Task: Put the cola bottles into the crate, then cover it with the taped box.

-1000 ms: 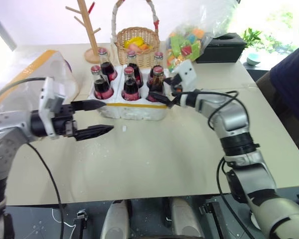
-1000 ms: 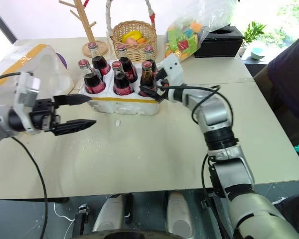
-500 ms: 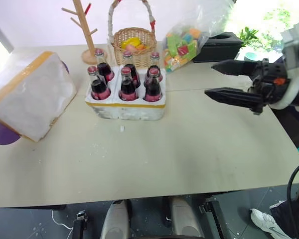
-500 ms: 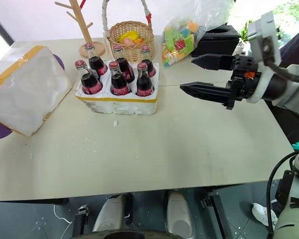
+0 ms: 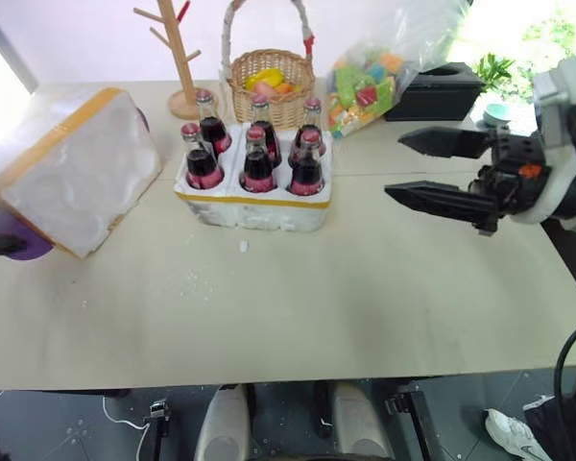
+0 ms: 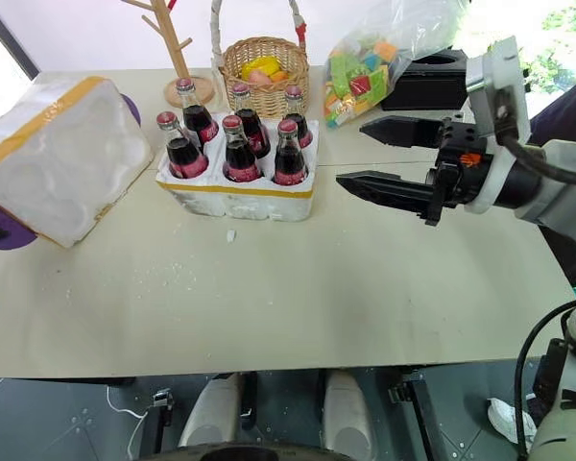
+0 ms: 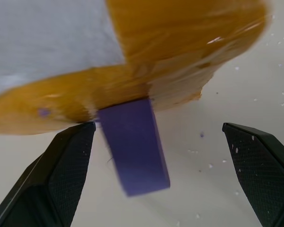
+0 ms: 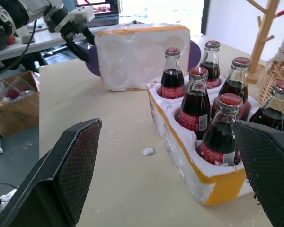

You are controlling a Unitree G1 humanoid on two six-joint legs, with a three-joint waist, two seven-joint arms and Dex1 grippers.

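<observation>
- Beige table point(image 5: 298, 307), scattered with white foam crumbs, seam running across the far half.
- the crate point(image 5: 259, 202) sits mid-table, all six cola bottles point(image 5: 258, 165) standing in its wells.
- the taped box point(image 5: 72, 173) lies tipped on its side at the table's left end, resting on a purple object point(image 7: 135, 146) (can't tell what it is).
- Behind the crate: wicker basket point(image 5: 269, 82), wooden peg stand point(image 5: 182, 58), bag of colourful blocks point(image 5: 370, 82), black box point(image 5: 432, 91).
- right gripper point(image 5: 403, 165) hangs over the table's right side, fingers spread, empty.
- left gripper point(image 7: 158, 156) at the taped box's lower taped edge, fingers spread either side of the purple object, not touching.
- Bright window and a potted plant point(image 5: 485, 69) far right.
</observation>
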